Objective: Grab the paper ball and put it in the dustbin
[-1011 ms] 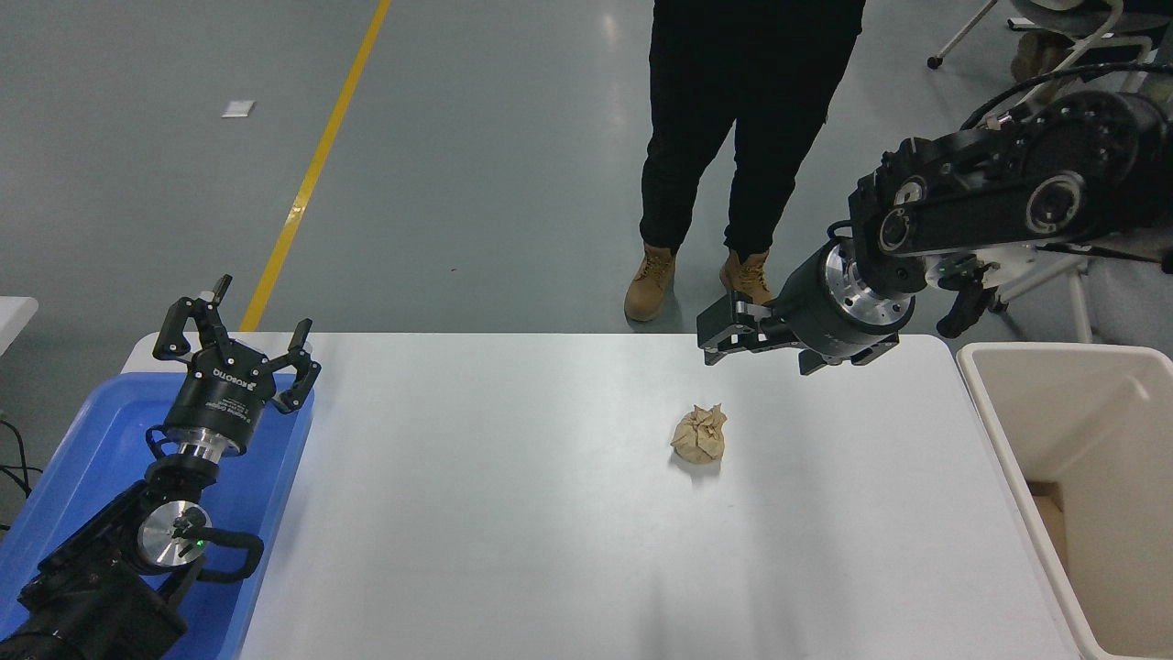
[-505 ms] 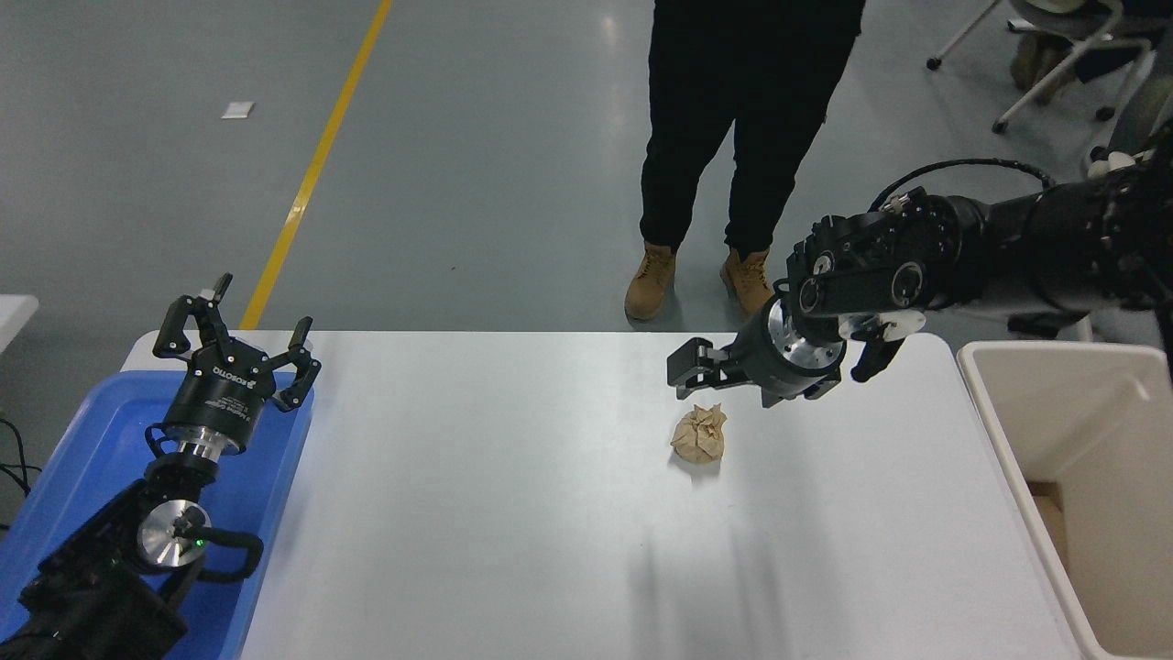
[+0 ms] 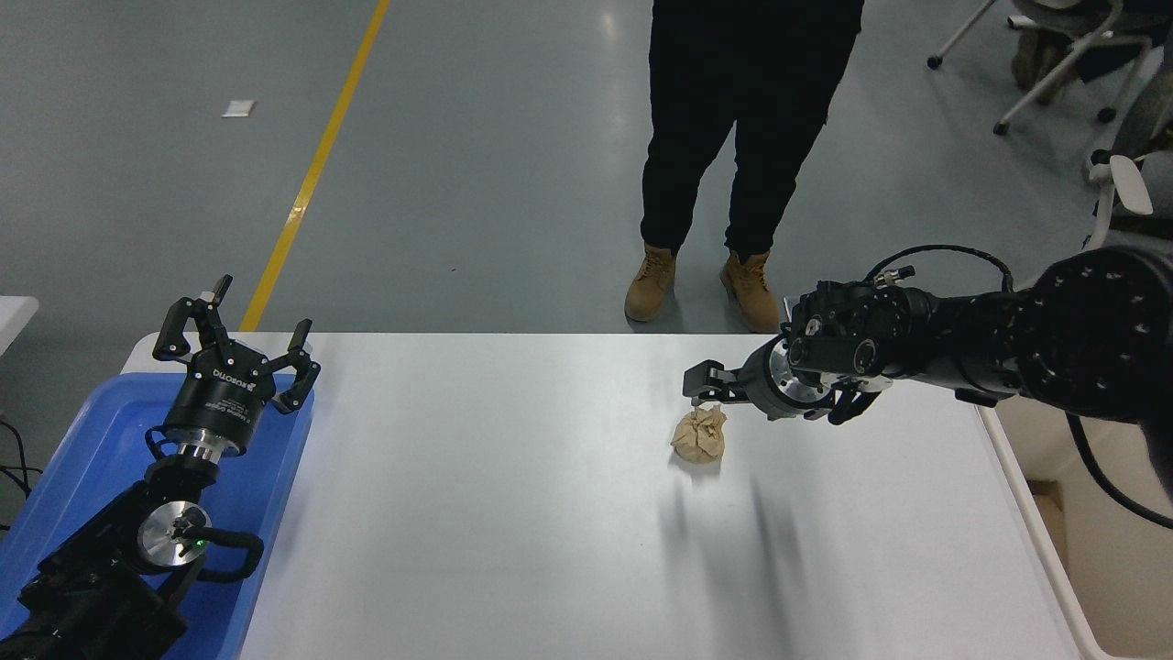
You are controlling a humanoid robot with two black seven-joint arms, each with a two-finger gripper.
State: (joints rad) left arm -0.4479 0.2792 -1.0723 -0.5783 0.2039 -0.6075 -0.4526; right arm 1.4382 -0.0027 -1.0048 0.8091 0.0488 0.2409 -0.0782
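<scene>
Paper ball (image 3: 699, 434) unclaimed, mid-table!
Right gripper (image 3: 704, 385) hovers at its far edge, empty, spread unclear; grasp and dustbin (image 3: 1054, 559) drop remain.

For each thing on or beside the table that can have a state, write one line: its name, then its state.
Paper ball: crumpled, lying free on the table.
Right end effector: above the ball's far edge; grip unclear.
Left end effector: open, empty, parked over the blue tray.
Dustbin: upright, partly hidden by the right arm.
</scene>
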